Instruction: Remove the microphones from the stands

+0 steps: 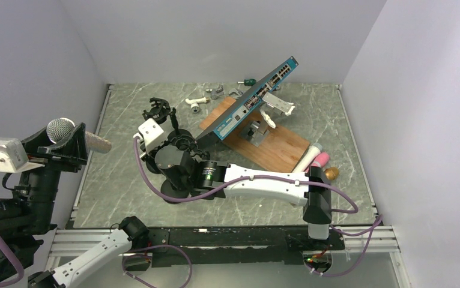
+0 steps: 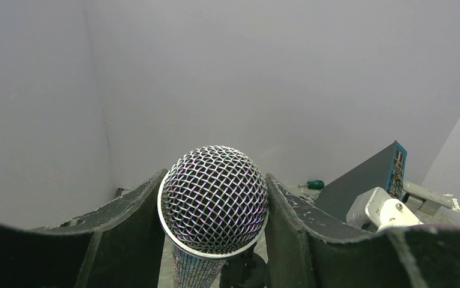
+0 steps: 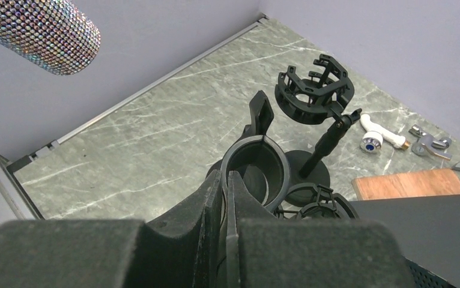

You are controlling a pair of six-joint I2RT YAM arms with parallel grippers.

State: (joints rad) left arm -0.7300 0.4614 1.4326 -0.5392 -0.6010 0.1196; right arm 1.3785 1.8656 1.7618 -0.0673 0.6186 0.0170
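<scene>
While the microphone [image 1: 60,129] is held in the left gripper [image 2: 214,183], it is seen in the upper left of the top view, beyond the left edge of the table [image 1: 125,204] and well apart from the stand. In the left wrist view its mesh head is framed at the centre of the frame, and both fingers [image 2: 293,222] are pressed against its sides, so that it is clamped between them. Its glittered body is shown in the upper left corner of the right wrist view, raised above the table.

The right gripper [image 3: 226,180] is found at lower centre of the right wrist view, its fingers brought flat together with only a thin seam between them. Just beyond the fingertips the empty ring clip [image 3: 251,143] of the stand is seen; whether its near rim is pinched cannot be told. A black shock mount [image 3: 314,90] on a thin post is placed to the upper right of the clip.

In the upper centre of the top view a blue network switch [image 1: 253,102] is propped at a tilt over a wooden board [image 1: 275,150].
</scene>
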